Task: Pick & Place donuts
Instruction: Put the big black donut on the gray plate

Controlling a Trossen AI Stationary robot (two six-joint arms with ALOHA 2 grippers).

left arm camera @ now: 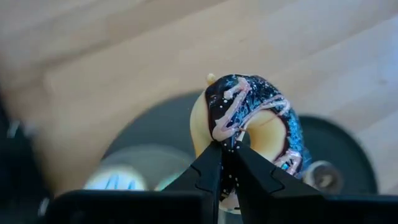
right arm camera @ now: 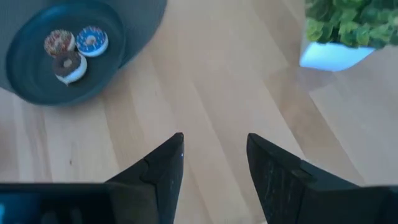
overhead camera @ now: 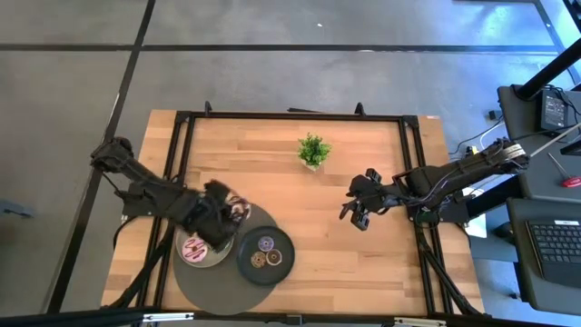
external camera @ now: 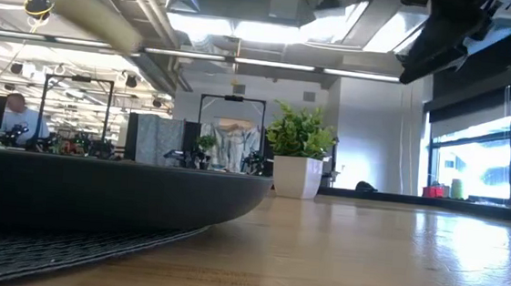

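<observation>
My left gripper [left arm camera: 225, 146] is shut on a donut [left arm camera: 249, 118] with dark chocolate icing and pink stripes. In the high view this gripper [overhead camera: 227, 216] hovers over the far edge of the light grey plate [overhead camera: 214, 261], on which a pink donut [overhead camera: 193, 248] lies flat. Three tiny donuts [overhead camera: 265, 252] lie on the dark plate [overhead camera: 283, 267] beside it, and the right wrist view shows them too [right arm camera: 69, 50]. My right gripper [overhead camera: 354, 213] [right arm camera: 214, 146] is open above bare wood at the table's right and touches nothing. My left gripper pinches the chocolate donut's ring [left arm camera: 231, 138] between its two fingertips [left arm camera: 208, 163], on the side of the ring nearest the fingers. The donut stands on edge in the hold, its hole showing, lifted clear above the plates and mat.
Both plates sit on a round grey mat [overhead camera: 204, 289] near the table's near-left edge. A small green potted plant [overhead camera: 313, 150] [external camera: 298, 160] stands at the far middle. Bare wood lies between the plates and my right gripper. A black frame [overhead camera: 290, 116] borders the table.
</observation>
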